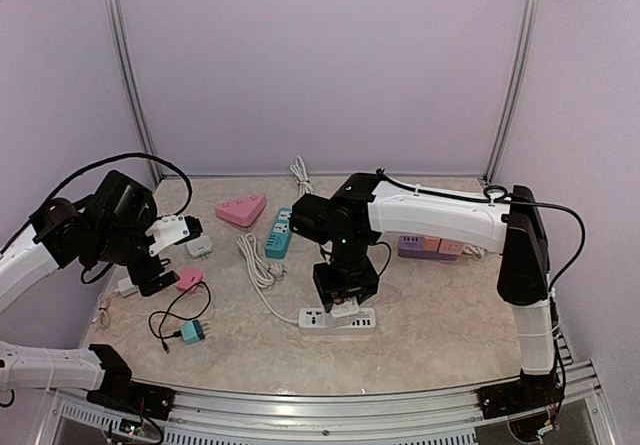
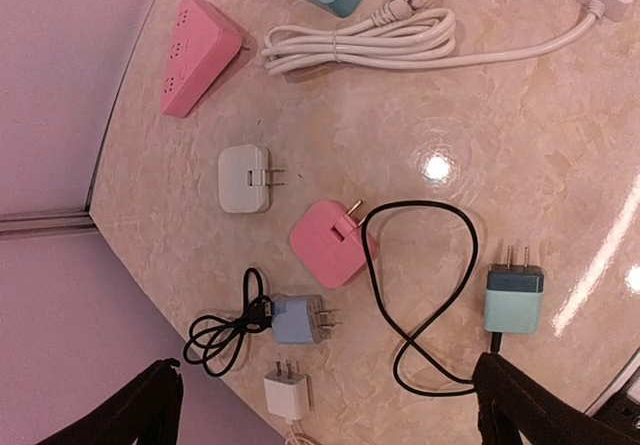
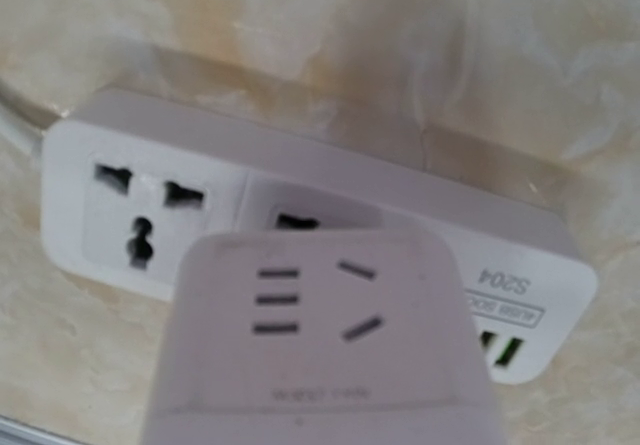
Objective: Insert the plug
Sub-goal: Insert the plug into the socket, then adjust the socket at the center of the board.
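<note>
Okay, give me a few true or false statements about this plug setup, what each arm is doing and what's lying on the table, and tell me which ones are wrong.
1. The right gripper holds a white adapter over the white power strip. True.
2. The left gripper is clamped on the pink charger. False: it is open and empty, and the pink charger lies on the table.
3. A black cable runs to the teal charger. True.
4. Every socket on the white power strip is occupied. False: the left-end socket is free.
</note>
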You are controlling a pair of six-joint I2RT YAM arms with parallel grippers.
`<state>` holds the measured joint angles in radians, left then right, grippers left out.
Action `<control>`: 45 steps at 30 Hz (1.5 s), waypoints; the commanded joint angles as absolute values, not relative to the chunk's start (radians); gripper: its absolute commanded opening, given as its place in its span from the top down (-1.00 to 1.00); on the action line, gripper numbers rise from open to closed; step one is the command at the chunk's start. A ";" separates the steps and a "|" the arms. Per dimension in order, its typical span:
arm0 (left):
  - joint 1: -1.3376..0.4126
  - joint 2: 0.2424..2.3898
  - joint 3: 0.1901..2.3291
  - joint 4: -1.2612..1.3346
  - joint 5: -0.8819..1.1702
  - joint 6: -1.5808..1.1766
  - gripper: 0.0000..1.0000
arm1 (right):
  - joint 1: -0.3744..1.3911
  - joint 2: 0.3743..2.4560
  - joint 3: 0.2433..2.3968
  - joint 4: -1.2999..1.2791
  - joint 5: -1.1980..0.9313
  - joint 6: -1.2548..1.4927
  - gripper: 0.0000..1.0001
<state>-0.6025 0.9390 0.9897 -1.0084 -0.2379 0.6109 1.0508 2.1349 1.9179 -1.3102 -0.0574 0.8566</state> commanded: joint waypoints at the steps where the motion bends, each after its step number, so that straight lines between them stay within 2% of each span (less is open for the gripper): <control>1: -0.643 0.989 0.935 -0.875 -0.172 0.729 -0.97 | 1.044 2.231 1.840 -1.317 -0.013 0.879 1.00; 4: -0.698 1.061 0.841 -0.709 -0.197 0.878 -0.98 | 1.042 2.211 1.849 -1.354 0.020 0.894 1.00; 7: -0.667 1.179 0.814 -0.554 -0.098 1.006 -0.74 | 1.042 2.186 1.837 -1.348 0.036 0.908 1.00; 9: -0.623 1.285 0.862 -0.531 -0.020 1.056 -0.55 | 1.043 2.173 1.826 -1.322 0.028 0.912 1.00; 14: -0.487 1.518 1.120 -0.558 0.112 0.984 -0.30 | 1.044 2.156 1.805 -1.290 0.027 0.919 1.00; 17: -0.418 1.618 1.261 -0.624 0.245 0.934 -0.33 | 1.043 2.146 1.785 -1.288 0.037 0.919 1.00; 20: -0.416 1.696 1.316 -0.585 0.246 0.880 -0.48 | 1.042 2.135 1.763 -1.279 0.050 0.917 1.00; 24: -0.436 1.841 1.424 -0.567 0.127 0.775 -0.48 | 1.039 2.133 1.752 -1.271 0.048 0.915 1.00; 28: -0.436 1.965 1.489 -0.521 0.011 0.726 -0.40 | 1.040 2.141 1.756 -1.270 0.034 0.909 1.00; 32: -0.445 2.004 1.427 -0.495 -0.058 0.786 -0.35 | 1.040 2.137 1.762 -1.281 0.036 0.909 1.00; 40: -0.514 1.932 1.185 -0.515 -0.060 0.916 -0.21 | 1.040 2.135 1.788 -1.318 0.042 0.913 1.00; 45: -0.546 1.875 1.120 -0.599 0.019 0.919 -0.17 | 1.040 2.126 1.788 -1.332 0.044 0.919 1.00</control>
